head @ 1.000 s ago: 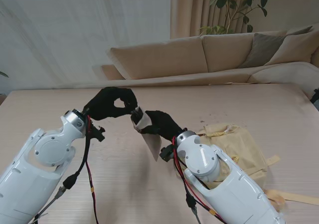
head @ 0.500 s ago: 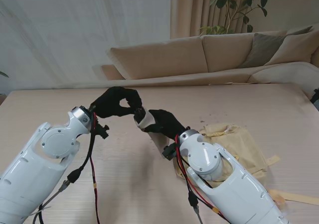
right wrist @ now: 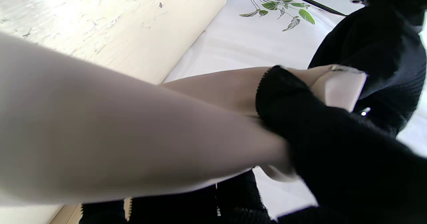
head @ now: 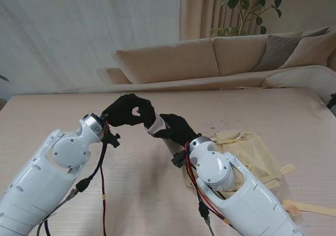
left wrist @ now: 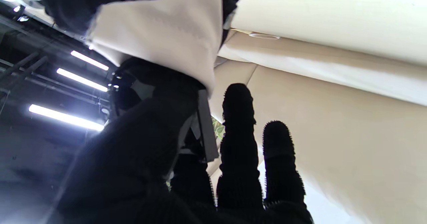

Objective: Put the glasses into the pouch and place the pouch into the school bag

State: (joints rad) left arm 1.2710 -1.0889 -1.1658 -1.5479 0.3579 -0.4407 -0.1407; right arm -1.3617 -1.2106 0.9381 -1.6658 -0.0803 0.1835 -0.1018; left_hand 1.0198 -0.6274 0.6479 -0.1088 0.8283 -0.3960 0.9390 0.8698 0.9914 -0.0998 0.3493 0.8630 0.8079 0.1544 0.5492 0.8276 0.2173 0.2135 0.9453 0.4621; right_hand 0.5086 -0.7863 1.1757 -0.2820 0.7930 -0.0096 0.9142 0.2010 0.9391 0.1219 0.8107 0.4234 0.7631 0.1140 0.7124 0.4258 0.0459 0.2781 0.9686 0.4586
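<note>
My right hand (head: 177, 130) is shut on a pale grey pouch (head: 156, 125), held above the middle of the table with its mouth toward my left hand (head: 128, 110). The left hand's thumb and fingers are pinched right at that mouth. In the left wrist view a thin grey piece of the glasses (left wrist: 204, 127) sits under the thumb, just short of the pouch (left wrist: 166, 34). The rest of the glasses is hidden. In the right wrist view the pouch (right wrist: 133, 134) fills the picture under my fingers (right wrist: 333, 144). The beige school bag (head: 255, 152) lies flat by my right arm.
The bag's strap (head: 311, 208) trails across the wooden table (head: 58, 110) at the near right. A beige sofa (head: 210, 57) stands beyond the table's far edge, with a plant behind it. Red and black cables hang from both forearms.
My left hand has moved right, up to the pouch's mouth. The right hand has moved the pouch slightly right; its hanging tail is now partly hidden behind the hand.
</note>
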